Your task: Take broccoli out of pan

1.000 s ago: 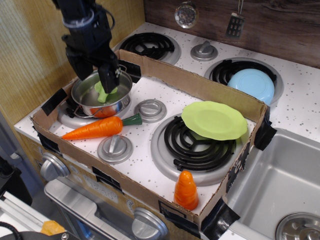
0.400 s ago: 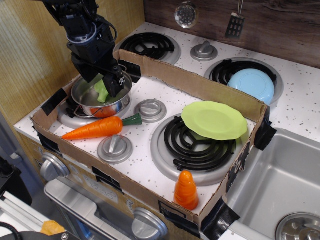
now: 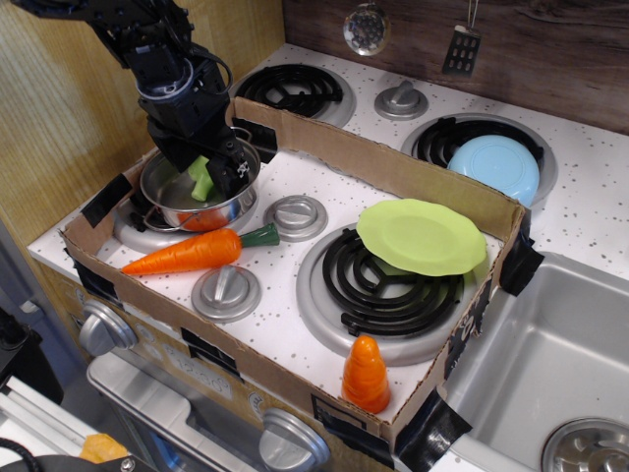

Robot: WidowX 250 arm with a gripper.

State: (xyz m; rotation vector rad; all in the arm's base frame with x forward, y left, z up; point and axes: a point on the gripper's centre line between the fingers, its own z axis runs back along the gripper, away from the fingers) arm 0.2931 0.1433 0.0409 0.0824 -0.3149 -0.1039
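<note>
While gripped, broccoli [image 3: 201, 177] inside pan [image 3: 187, 202].

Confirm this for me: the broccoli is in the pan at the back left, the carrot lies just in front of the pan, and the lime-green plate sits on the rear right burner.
One detail is off. The lime-green plate rests on the front right burner; the rear right burner holds the blue plate. The observation.image view shows this. The broccoli is in the pan, with the hand around it, and the carrot lies just in front.
</note>
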